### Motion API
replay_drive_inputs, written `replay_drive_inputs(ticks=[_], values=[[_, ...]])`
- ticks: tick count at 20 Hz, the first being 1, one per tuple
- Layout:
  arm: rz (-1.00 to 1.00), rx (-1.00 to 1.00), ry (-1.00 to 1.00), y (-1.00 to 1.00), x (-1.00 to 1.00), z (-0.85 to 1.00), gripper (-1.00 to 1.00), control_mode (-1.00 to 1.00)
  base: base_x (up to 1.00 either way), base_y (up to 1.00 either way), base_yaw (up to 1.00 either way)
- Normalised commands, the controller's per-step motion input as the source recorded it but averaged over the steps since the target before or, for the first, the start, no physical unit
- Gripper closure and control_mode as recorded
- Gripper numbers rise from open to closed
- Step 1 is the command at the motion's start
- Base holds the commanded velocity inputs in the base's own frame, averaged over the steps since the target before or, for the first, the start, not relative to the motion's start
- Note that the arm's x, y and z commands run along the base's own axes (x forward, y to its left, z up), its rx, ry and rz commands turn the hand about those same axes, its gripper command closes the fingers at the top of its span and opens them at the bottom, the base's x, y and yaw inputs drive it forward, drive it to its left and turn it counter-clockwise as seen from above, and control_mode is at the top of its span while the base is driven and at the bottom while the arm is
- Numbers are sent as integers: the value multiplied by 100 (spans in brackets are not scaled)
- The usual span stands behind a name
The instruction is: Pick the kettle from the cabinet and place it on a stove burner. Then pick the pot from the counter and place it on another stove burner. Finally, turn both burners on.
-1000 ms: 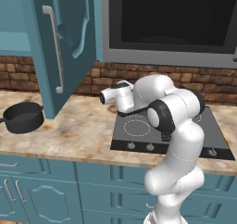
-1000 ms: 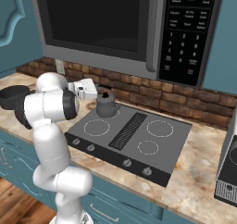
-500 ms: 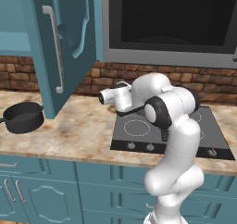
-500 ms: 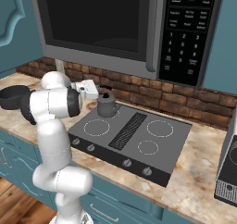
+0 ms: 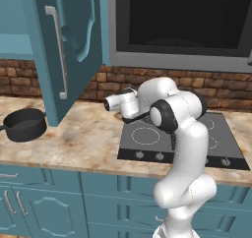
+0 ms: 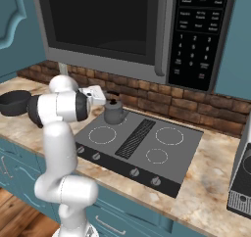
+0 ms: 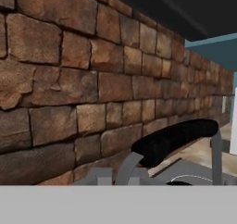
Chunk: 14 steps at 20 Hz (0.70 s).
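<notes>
The marbled counter (image 5: pixel 83 138) carries the dark cooktop (image 6: pixel 147 145) (four white burner rings). The grey kettle (image 6: pixel 113 111) stands on its rear left ring. The dark pot (image 5: pixel 24 125) sits far left on the stone.

The arm (image 5: pixel 182 148) is glossy white all over, built from fat rounded tubes. Dark grey to black round caps mark its joints, one big disc at the elbow (image 5: pixel 162 115). The wrist (image 5: pixel 120 102) ends in a stubby white cylinder.
</notes>
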Motion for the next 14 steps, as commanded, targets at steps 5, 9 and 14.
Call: replay_drive_inputs(ticks=[5, 9, 14], values=[[0, 0, 0, 0, 24, -16, 100, -100, 0, 0, 0], [0, 0, -1, 0, 25, -16, 100, -100, 0, 0, 0], [1, 0, -1, 0, 24, -17, 100, -100, 0, 0, 0]])
